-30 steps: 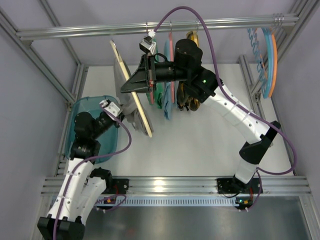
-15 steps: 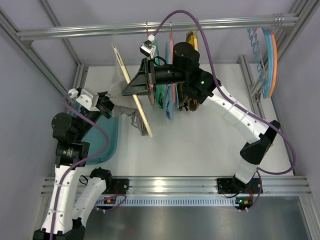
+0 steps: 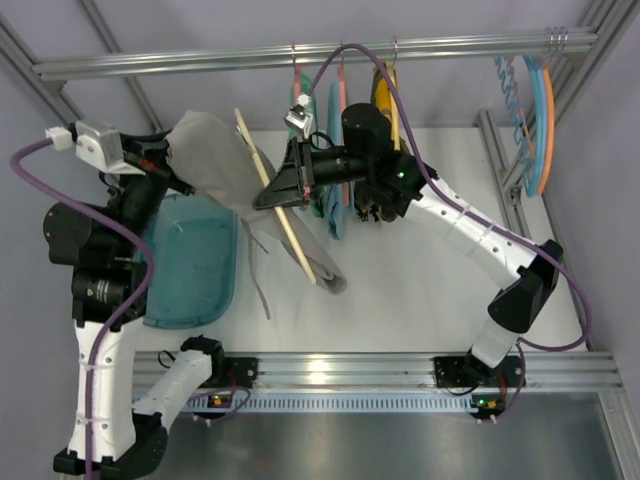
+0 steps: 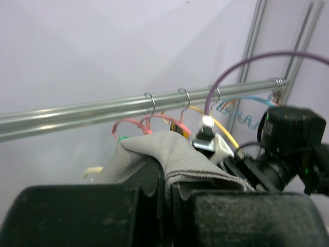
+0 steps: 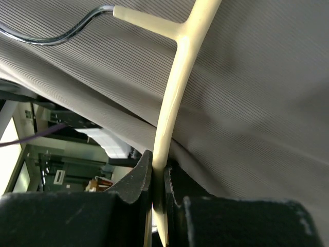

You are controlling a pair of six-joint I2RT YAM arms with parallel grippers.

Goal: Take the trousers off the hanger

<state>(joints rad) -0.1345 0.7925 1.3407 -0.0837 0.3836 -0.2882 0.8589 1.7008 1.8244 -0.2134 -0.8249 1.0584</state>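
Two claws gripped tight: left claw [image 4: 168, 180] on trousers [image 3: 215, 160], right claw [image 5: 158, 175] on hanger [image 3: 290, 232]. Hung garments [image 3: 335, 205] crowded the rail [image 3: 450, 44] at upper centre; cloth hid the left grip from above.

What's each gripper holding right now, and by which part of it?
The left gripper pinches a fold of the grey trousers near the cloth's edge. The right gripper clamps the cream hanger on its thin rim.
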